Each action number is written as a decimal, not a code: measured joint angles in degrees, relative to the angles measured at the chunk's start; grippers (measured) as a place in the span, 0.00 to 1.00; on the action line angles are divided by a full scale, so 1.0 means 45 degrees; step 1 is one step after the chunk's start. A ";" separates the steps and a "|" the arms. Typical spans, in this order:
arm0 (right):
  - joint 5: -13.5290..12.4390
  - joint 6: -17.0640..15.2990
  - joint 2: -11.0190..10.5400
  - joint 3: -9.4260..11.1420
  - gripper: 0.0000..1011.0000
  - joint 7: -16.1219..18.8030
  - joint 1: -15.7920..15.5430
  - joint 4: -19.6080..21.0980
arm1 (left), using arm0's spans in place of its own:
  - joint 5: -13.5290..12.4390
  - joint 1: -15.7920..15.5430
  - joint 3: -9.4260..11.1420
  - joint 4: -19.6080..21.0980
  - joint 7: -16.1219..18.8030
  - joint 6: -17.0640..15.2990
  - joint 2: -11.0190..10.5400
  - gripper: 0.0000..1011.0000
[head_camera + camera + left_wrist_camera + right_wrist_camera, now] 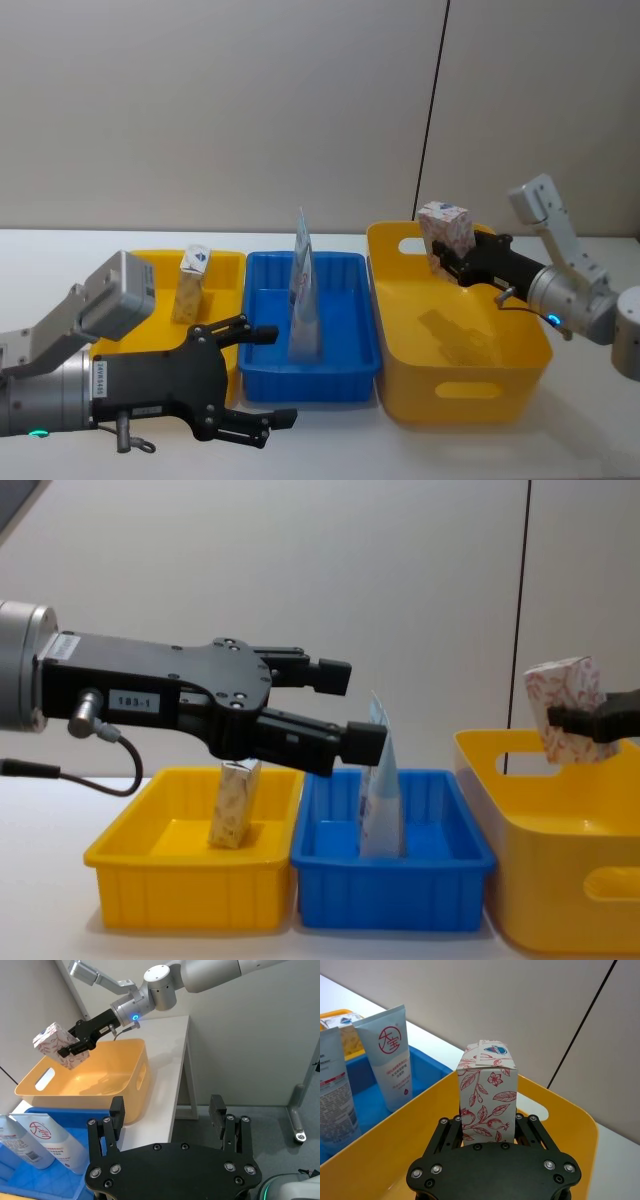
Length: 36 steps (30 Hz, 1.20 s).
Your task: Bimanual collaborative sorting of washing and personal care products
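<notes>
My right gripper [445, 258] is shut on a white carton with red leaf print [446, 226], holding it upright above the back left part of the large yellow bin [520, 385]. The right wrist view shows that carton [487, 1094] standing between the jaws. A second carton [192, 284] leans in the small yellow bin [230, 265]. A tall pale blue-white pouch [303, 295] stands in the blue bin [350, 375]; beside it stands another tube [332, 1095]. My left gripper [282, 373] hovers open and holding nothing over the front of the blue bin.
The three bins stand side by side on a white table [50, 255], small yellow at left, blue in the middle, large yellow at right. A grey wall stands close behind. The table's right edge [180, 1075] drops off beyond the large bin.
</notes>
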<state>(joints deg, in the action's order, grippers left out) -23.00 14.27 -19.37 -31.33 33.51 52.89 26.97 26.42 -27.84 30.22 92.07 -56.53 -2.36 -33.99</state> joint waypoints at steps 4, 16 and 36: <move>0.0169 0.0042 0.0214 -0.0057 0.36 -0.0255 0.0191 -0.0394 | 0.0000 0.0000 -0.0001 0.0000 0.0000 -0.0001 0.0000 0.99; 0.0823 0.0352 0.0691 -0.0280 0.47 -0.1391 0.0538 -0.1158 | 0.0000 0.0000 -0.0001 0.0000 0.0000 -0.0001 0.0000 0.99; 0.0980 0.0352 0.0538 0.0031 0.99 -0.2031 0.0082 -0.0283 | 0.0001 0.0000 0.0000 0.0000 0.0000 0.0000 0.0000 0.99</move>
<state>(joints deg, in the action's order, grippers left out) -18.59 15.85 -16.95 -31.20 24.37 53.25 25.70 26.42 -27.84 30.22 92.07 -56.52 -2.36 -33.99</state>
